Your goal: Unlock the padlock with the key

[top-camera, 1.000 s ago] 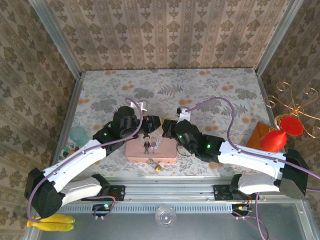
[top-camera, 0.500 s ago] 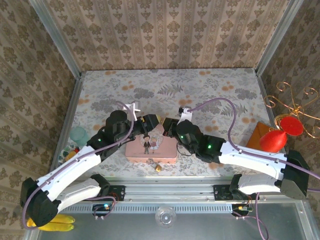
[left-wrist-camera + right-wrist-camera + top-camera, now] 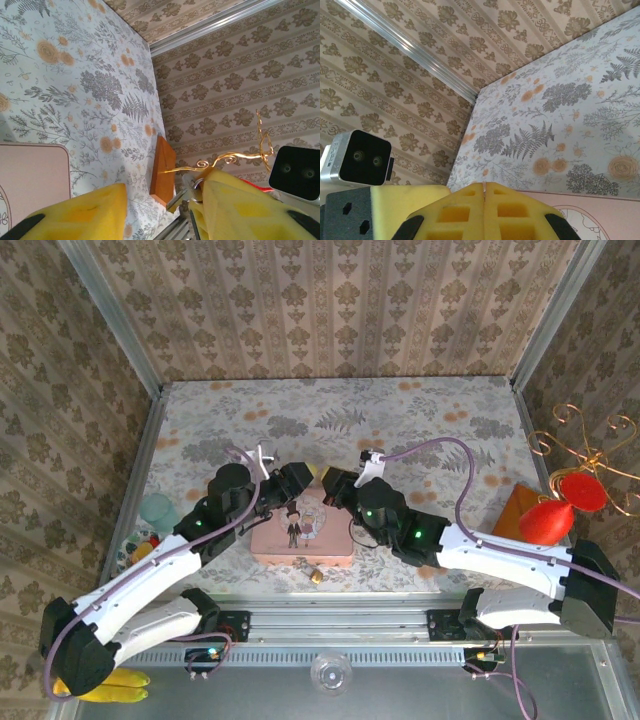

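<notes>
**tinkerbot:** Where are you in the unlock?

**rig_op:** Early, I reckon. Biggest first: one table [image 3: 400,420], two arms, one pink tin [image 3: 272,542]. I'm holding both grippers over the tin's far edge, nose to nose. The left gripper [image 3: 160,202] has its pads parted with nothing clearly between them. The right gripper [image 3: 484,192] has its pads pressed flat together.

**tinkerbot:** And the lock?

**rig_op:** One padlock [image 3: 316,576], lying on the table just off the tin's near edge, apart from both grippers. The key I can't count. There's a silvery sliver [image 3: 181,196] beside one pad in the left wrist view; might be it, can't tell. Next I need the key pinched firmly and the padlock steadied, then the tip lined up with the keyhole.
</notes>
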You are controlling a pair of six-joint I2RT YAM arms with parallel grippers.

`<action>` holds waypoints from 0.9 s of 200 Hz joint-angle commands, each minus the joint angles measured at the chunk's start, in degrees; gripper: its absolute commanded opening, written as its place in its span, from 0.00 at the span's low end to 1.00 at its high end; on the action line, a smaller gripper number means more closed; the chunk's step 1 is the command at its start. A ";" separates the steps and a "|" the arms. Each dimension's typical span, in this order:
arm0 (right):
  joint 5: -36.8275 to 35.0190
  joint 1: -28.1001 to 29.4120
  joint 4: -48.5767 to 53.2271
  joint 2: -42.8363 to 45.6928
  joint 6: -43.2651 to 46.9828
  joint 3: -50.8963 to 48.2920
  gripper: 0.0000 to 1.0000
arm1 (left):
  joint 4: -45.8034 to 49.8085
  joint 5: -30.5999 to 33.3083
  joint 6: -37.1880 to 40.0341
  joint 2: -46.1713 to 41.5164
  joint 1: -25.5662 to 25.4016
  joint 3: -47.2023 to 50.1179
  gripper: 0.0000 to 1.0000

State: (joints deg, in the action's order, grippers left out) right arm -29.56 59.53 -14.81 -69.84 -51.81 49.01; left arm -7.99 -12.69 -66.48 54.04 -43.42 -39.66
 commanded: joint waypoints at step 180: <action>-0.34 0.41 -2.39 -0.65 -0.60 -0.52 0.00 | 2.02 -1.47 1.63 1.15 2.55 -5.15 0.00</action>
State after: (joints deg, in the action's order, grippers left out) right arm -29.34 59.57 -16.56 -70.26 -52.64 47.55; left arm -6.07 -13.69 -66.22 54.81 -41.50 -42.52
